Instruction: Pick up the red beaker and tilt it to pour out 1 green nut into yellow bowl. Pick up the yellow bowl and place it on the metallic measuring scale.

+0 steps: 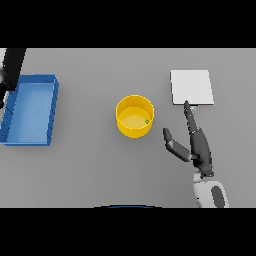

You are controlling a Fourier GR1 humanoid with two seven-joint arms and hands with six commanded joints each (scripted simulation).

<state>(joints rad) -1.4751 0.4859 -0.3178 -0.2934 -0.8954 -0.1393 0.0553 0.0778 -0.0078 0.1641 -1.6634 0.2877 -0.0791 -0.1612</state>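
I see a smooth round yellow bowl [135,116] upright at the middle of the flat grey desk [90,165], with a small green nut [147,121] inside by its right wall. A flat, pale square scale [192,87] lies well to its right. My right hand [199,147] sits just right of the bowl without touching it, fingers straight and spread, fingertip at the scale's near edge, thumb pointing at the bowl. A blue rectangular tray [31,109] lies far left.
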